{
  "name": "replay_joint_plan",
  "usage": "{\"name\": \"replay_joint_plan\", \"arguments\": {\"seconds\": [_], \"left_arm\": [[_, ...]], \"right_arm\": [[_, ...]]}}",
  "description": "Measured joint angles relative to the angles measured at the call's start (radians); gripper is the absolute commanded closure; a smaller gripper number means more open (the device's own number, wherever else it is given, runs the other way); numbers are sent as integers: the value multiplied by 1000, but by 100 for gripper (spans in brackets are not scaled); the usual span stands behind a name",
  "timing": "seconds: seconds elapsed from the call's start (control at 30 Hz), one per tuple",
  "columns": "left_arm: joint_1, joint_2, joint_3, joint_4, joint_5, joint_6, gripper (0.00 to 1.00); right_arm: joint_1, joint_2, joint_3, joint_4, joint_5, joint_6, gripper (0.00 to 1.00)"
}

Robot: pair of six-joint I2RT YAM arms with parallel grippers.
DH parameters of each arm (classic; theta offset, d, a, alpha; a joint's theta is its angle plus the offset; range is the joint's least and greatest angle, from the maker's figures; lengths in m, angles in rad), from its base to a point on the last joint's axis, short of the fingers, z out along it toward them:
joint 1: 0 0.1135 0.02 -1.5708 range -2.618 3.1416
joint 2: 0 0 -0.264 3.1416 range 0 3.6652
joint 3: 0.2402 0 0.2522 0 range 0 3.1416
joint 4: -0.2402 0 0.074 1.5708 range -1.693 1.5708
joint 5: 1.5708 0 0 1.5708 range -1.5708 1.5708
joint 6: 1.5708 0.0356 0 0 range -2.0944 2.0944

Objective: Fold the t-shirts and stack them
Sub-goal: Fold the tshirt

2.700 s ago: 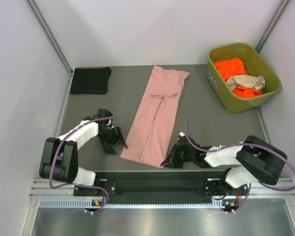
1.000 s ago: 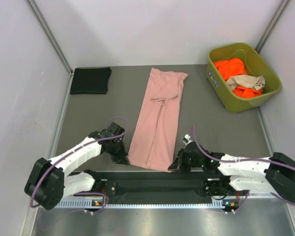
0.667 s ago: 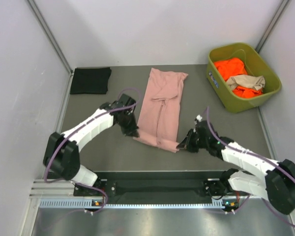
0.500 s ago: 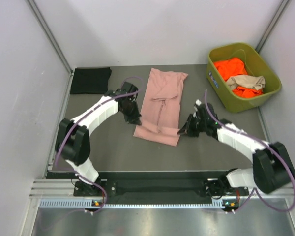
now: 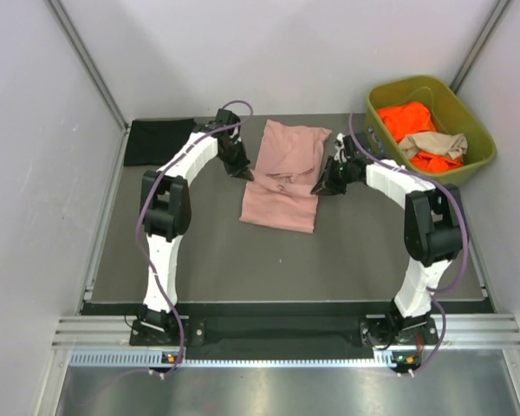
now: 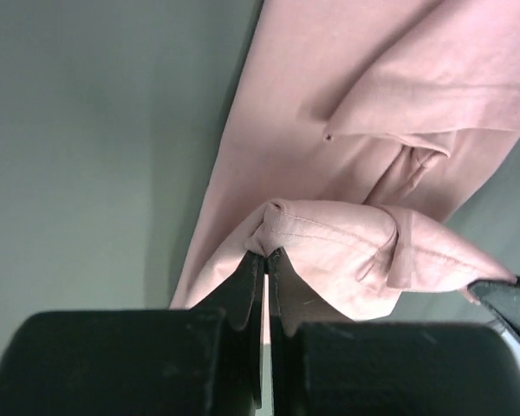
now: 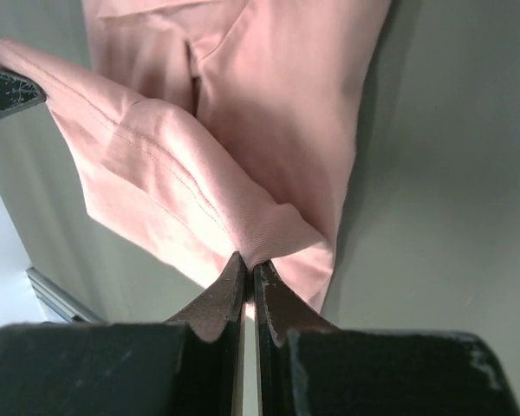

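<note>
An olive-green plastic bin point(image 5: 397, 165) with smooth, rounded walls sits at the far right corner of the matte grey table point(image 5: 225, 260). It holds a crumpled bright orange t-shirt point(image 5: 405, 119) with a limp tan t-shirt point(image 5: 435, 144) draped over it. Just left of the bin lies the dusty-pink t-shirt point(image 5: 279, 201), a soft knit folded lengthwise into a narrow strip, its near end doubled over and lifted toward the far end. The left gripper point(image 5: 243, 170) is at the shirt's edge farther from the bin and the right gripper point(image 5: 322, 185) at the edge nearer it. Each is clenched on a corner of the lifted hem, and nothing lies between them but cloth. In the wrist views, the black fingertips of the left gripper point(image 6: 266, 256) and the right gripper point(image 7: 249, 264) pinch bunched pink fabric point(image 6: 329, 87) with stitched seams point(image 7: 295, 104). Far left of the bin, at the opposite back corner, a black t-shirt point(image 5: 159, 141) lies folded into a flat rectangle, right beside the left arm.
</note>
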Motion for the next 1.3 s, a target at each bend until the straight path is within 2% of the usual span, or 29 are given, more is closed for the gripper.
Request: {"name": "replay_joint_plan", "arguments": {"seconds": [0.2, 0.63, 0.93, 1.13, 1.17, 1.23, 1.3], "left_arm": [[9, 64, 31, 11, 54, 5, 100], [9, 103, 76, 90, 105, -13, 100], [15, 165, 109, 109, 117, -28, 100], [34, 168, 110, 134, 138, -48, 93], [39, 169, 110, 144, 146, -54, 83], [46, 173, 112, 165, 155, -64, 75], [55, 183, 121, 196, 165, -76, 60]], "right_arm": [[-18, 93, 89, -42, -11, -16, 100], [-60, 183, 187, -70, -32, -30, 100], [-73, 263, 268, -82, -59, -37, 91], [-79, 303, 328, -89, -64, -36, 82], [-81, 309, 340, -89, -64, -34, 81], [-84, 321, 366, -90, -63, -32, 75], [-90, 341, 407, -94, -63, -27, 67]]}}
